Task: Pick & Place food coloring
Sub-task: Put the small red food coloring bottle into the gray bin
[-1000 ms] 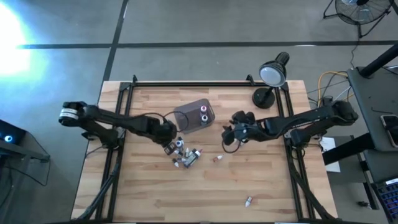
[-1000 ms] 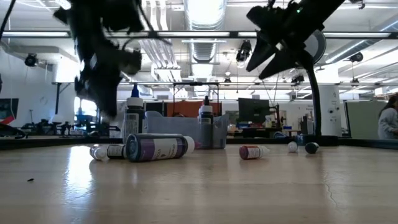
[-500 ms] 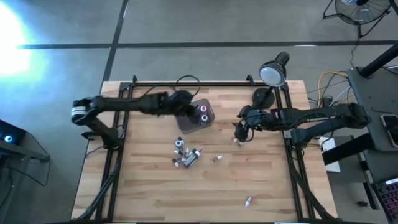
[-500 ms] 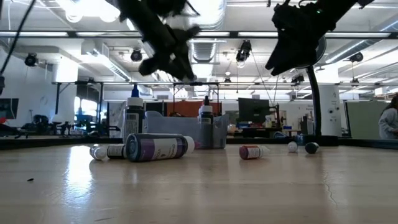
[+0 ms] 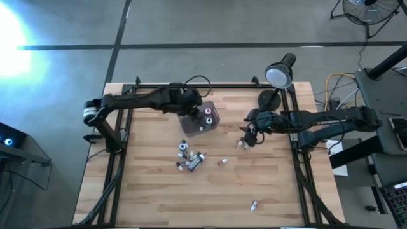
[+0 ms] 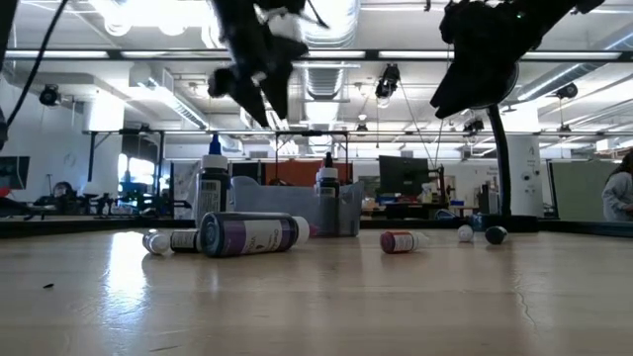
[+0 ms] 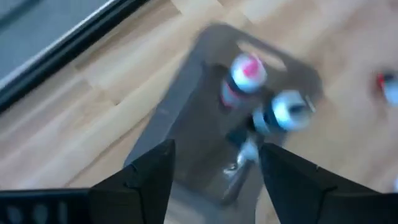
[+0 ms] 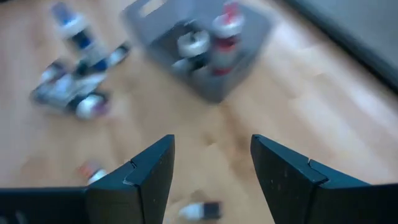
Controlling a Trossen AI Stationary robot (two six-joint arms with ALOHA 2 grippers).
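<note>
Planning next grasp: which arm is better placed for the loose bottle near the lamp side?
Right. The right gripper hangs open almost over that bottle, while the left gripper is open above the grey tub.

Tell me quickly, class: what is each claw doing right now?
Left claw: open, empty, above the grey tub.
Right claw: open, empty, over a small bottle on the table.

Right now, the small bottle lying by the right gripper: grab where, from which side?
Grip the bottle across its body, mid-length, straight down from above. It lies flat on its side on the table, so only its flanks are free. The right gripper, jaws open, hangs close by.
</note>
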